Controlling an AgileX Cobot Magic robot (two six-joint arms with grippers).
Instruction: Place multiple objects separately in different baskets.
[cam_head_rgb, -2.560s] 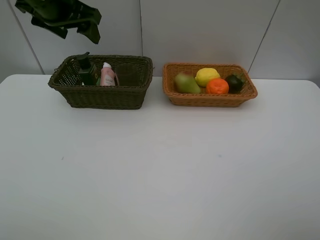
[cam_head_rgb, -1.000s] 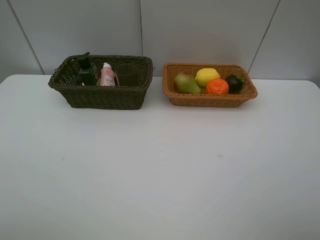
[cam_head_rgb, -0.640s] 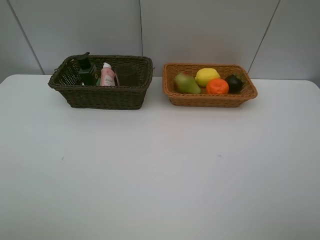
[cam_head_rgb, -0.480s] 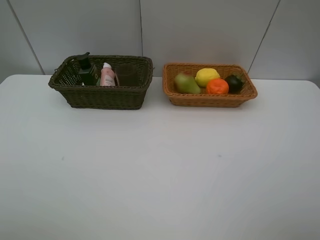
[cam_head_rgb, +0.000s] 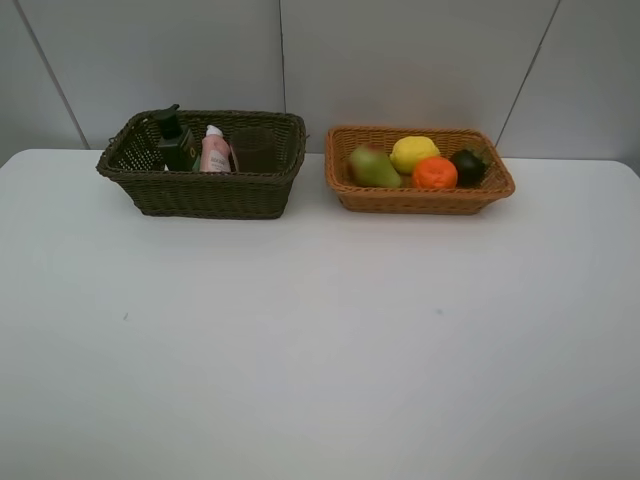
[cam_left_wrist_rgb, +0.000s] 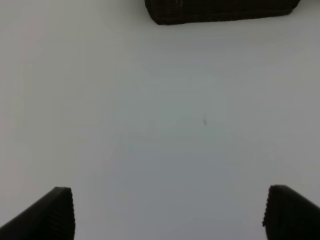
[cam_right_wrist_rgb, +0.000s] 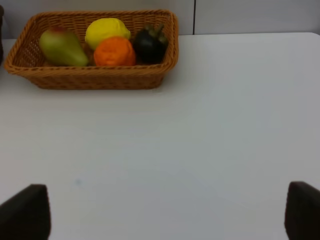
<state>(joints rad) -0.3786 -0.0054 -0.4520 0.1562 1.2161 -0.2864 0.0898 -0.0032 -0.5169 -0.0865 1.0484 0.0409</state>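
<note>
Both tools wide open and empty: left tool (cam_left_wrist_rgb: 167, 212) over bare tabletop (cam_head_rgb: 320, 340), dark basket (cam_left_wrist_rgb: 220, 10) well ahead of it; right tool (cam_right_wrist_rgb: 167, 212) likewise clear, tan basket (cam_right_wrist_rgb: 95, 75) ahead. In the tan one sit pear (cam_right_wrist_rgb: 62, 46), lemon (cam_right_wrist_rgb: 107, 31), orange (cam_right_wrist_rgb: 114, 51), mangosteen (cam_right_wrist_rgb: 149, 43): rounded, probably light and slick, best pinched across the middle. Green bottle (cam_head_rgb: 175, 140) and pink bottle (cam_head_rgb: 214, 149) stand in the dark basket; grip at the body. Sorting looks complete
</note>
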